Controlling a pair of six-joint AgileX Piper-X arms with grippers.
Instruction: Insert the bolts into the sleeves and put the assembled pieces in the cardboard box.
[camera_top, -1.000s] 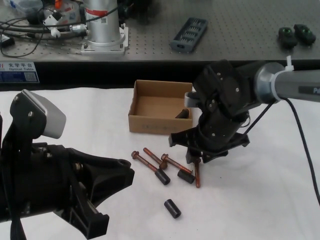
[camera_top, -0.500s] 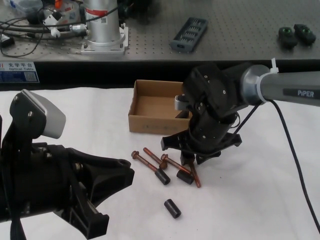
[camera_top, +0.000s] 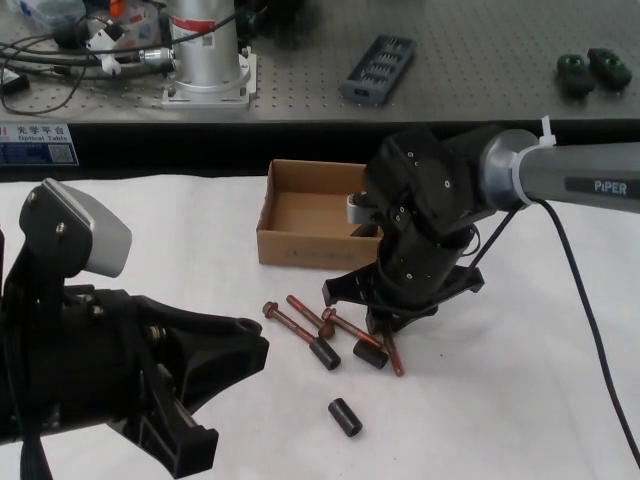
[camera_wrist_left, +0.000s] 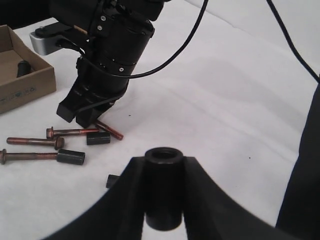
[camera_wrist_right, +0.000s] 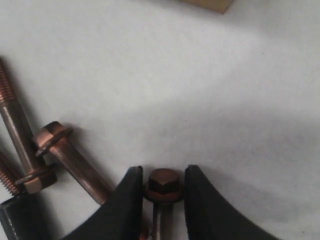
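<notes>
My left gripper (camera_wrist_left: 164, 167) is shut on an upright black sleeve (camera_wrist_left: 164, 200), held above the white cloth. My right gripper (camera_wrist_right: 161, 187) is down at the cloth, its fingers (camera_wrist_right: 125, 205) pressed against both sides of a copper bolt's head (camera_wrist_right: 163, 184). That bolt (camera_top: 392, 352) lies under the right arm (camera_top: 420, 240). Beside it lie two bolts with sleeves against them (camera_top: 324, 352) (camera_top: 370, 355), another bolt (camera_top: 305, 312) and another sleeve (camera_top: 345, 417). The cardboard box (camera_top: 300, 248) stands behind them with a dark piece (camera_top: 366, 229) inside.
The left arm's black body (camera_top: 110, 380) fills the near left corner. A dark bench at the back carries a metal post (camera_top: 205, 50), cables and a black bit tray (camera_top: 377, 67). Bare white cloth (camera_top: 540, 380) lies to the right.
The right arm has shifted left and settled its gripper over the bolt's head; that bolt has turned slightly. The left arm has not moved.
</notes>
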